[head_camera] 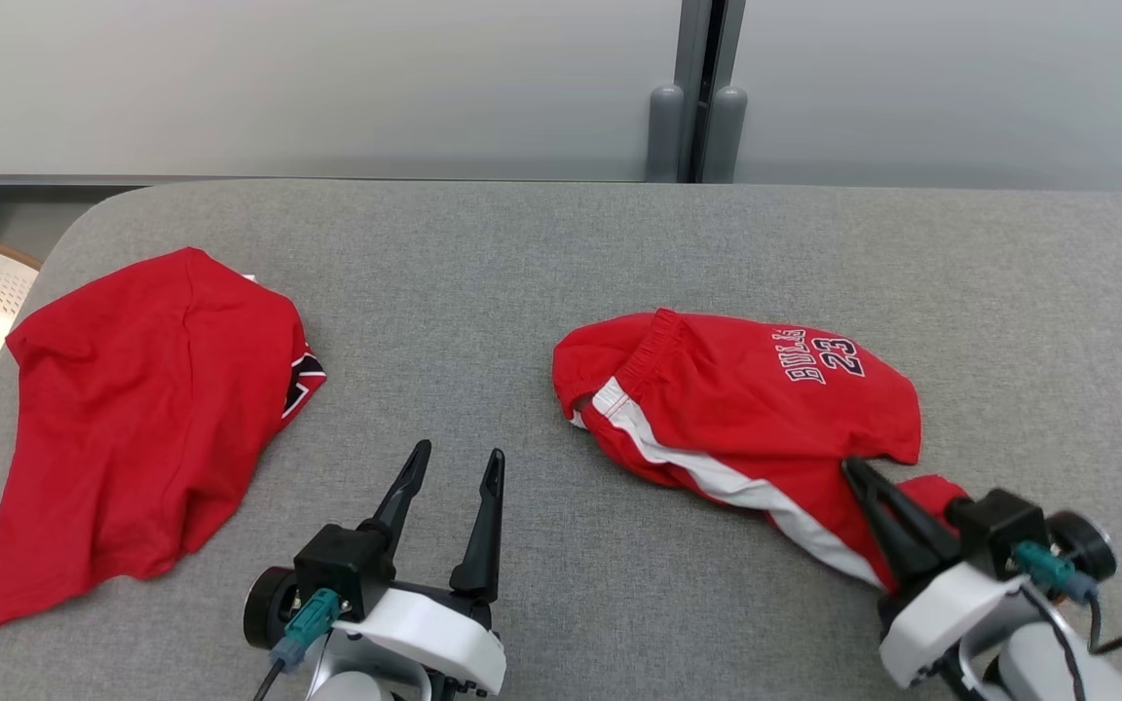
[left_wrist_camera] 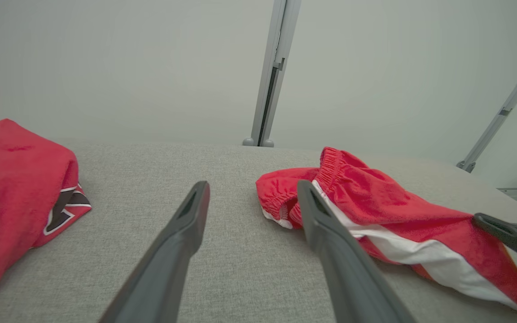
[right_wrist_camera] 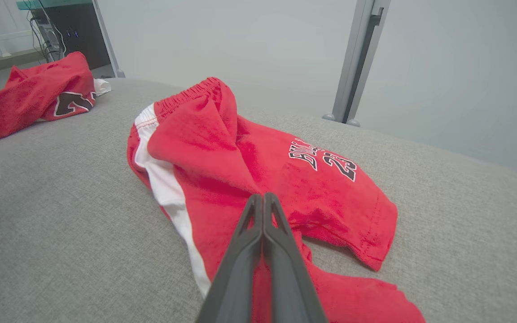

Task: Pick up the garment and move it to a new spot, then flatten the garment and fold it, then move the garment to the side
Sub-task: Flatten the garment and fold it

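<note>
my right hand point(right_wrist_camera: 263, 197) pinches the shorts point(head_camera: 746, 399) by a leg, left hand point(head_camera: 454, 460) spread; i'd lift slowly so nothing slips.

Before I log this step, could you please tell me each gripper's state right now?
Left gripper: open, holding nothing.
Right gripper: closed, seemingly pinching the red shorts.
</note>
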Robot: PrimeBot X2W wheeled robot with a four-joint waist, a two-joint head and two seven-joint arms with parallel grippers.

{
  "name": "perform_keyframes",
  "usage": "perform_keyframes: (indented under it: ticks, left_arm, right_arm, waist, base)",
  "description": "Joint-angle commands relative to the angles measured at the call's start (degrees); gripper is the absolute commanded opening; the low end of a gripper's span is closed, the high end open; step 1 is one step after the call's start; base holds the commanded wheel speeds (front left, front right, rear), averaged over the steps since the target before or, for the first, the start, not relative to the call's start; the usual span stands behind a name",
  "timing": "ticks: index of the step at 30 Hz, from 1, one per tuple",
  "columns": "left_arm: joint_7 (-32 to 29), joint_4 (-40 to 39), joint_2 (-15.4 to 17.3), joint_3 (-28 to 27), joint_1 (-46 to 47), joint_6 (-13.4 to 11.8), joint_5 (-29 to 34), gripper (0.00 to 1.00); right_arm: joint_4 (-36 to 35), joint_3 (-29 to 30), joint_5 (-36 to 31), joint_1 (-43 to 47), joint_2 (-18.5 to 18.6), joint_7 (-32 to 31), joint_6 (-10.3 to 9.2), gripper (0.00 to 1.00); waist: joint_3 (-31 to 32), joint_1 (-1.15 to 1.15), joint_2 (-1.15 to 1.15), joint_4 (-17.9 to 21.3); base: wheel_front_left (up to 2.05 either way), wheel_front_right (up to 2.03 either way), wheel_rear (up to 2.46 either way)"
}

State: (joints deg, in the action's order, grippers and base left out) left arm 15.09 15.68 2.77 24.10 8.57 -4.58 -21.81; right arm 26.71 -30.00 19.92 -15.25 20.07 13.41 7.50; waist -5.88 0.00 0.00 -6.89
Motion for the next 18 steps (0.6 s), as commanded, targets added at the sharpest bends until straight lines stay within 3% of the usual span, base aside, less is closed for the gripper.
perform_keyframes:
  ticks: [1,11,18]
  left_arm:
    - [0.11,-0.12,0.21,-0.01,0.75,0.00,-0.36,1.00]
    - [0.11,-0.05,0.21,1.88,2.83,0.28,-0.66,1.00]
    - [0.11,-0.10,0.21,3.24,4.11,-0.06,-0.93,1.00]
  right_arm:
    - [-0.27,-0.06,-0.32,-1.01,0.57,-0.44,-0.02,0.00]
    - [4.89,-8.78,0.28,-13.03,6.86,-4.33,-0.02,0.00]
    - [14.41,-11.96,1.17,-19.65,7.77,-2.67,-0.02,0.00]
  waist:
    - [-0.11,0.00,0.00,-0.04]
    - [-2.47,0.00,0.00,-2.01]
    - [-4.36,0.00,0.00,-3.94]
  base:
    - [0.00,0.00,0.00]
    - [0.00,0.00,0.00]
    - [0.00,0.00,0.00]
